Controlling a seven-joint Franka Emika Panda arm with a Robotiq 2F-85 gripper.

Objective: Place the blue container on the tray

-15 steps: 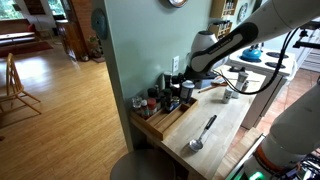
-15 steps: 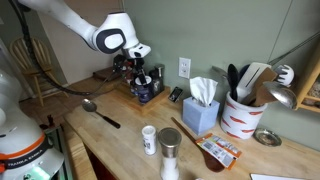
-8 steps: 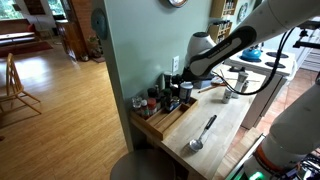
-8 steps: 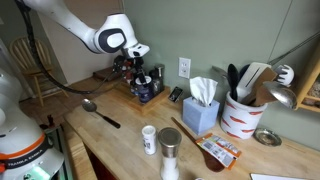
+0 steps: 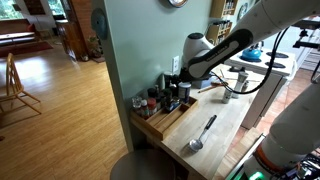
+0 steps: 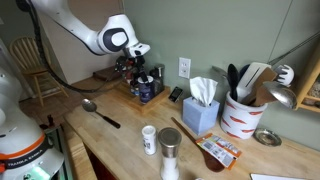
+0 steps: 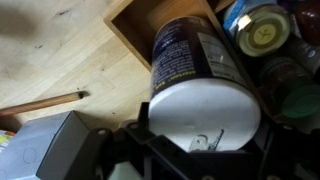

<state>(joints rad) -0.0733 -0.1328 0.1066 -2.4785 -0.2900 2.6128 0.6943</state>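
Note:
The blue container [image 7: 200, 95] is a cylinder with a white lid and a dark blue label. It fills the middle of the wrist view. My gripper [image 7: 205, 135] is shut on it, with one finger on each side below the lid. Its base is over the near corner of the light wood tray [image 7: 128, 22]. I cannot tell if it touches the tray floor. In both exterior views the gripper [image 5: 181, 92] [image 6: 143, 78] is low over the end of the tray [image 5: 163, 124] [image 6: 152, 99] by the wall. A little of the container [image 6: 146, 89] shows between the fingers.
Several small spice jars [image 7: 262, 35] [image 5: 150, 100] stand in the tray beside the container. A metal spoon [image 5: 203, 132] [image 6: 100, 110] lies on the wooden counter. A tissue box [image 6: 203, 106], a utensil crock [image 6: 243, 113] and two shakers [image 6: 160, 145] stand further along.
The arm has shifted slightly toward the wall end of the tray. The gripper stays shut on the container at about the same place.

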